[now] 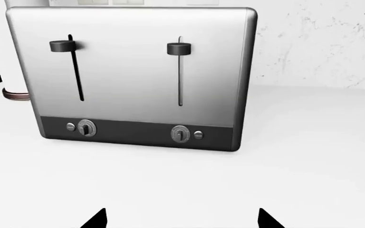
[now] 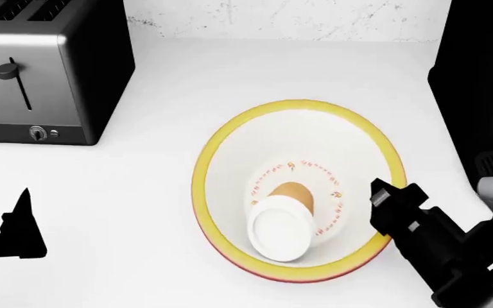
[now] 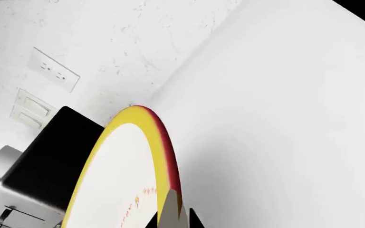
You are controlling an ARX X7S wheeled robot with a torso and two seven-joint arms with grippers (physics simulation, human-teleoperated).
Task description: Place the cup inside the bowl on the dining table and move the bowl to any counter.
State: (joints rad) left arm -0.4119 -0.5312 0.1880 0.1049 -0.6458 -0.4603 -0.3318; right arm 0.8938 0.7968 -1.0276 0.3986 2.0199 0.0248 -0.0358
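The bowl (image 2: 229, 154), white inside with a yellow rim, is over the white counter (image 2: 255, 64) below the speckled wall; I cannot tell whether it rests on it. The tan-orange cup (image 2: 293, 192) lies tipped inside the bowl, its white mouth toward me. My right gripper (image 2: 382, 191) is shut on the bowl's right rim. In the right wrist view the rim (image 3: 149, 142) runs between that gripper's (image 3: 169, 221) jaws. My left gripper (image 2: 20, 221) is open and empty at the lower left, its fingertips (image 1: 97, 219) spread wide before the toaster.
A steel toaster (image 2: 41, 70) stands at the back left of the counter and fills the left wrist view (image 1: 131, 76). A tall black appliance (image 2: 477, 77) stands at the right edge, close to my right arm. Wall sockets (image 3: 52, 69) sit on the wall.
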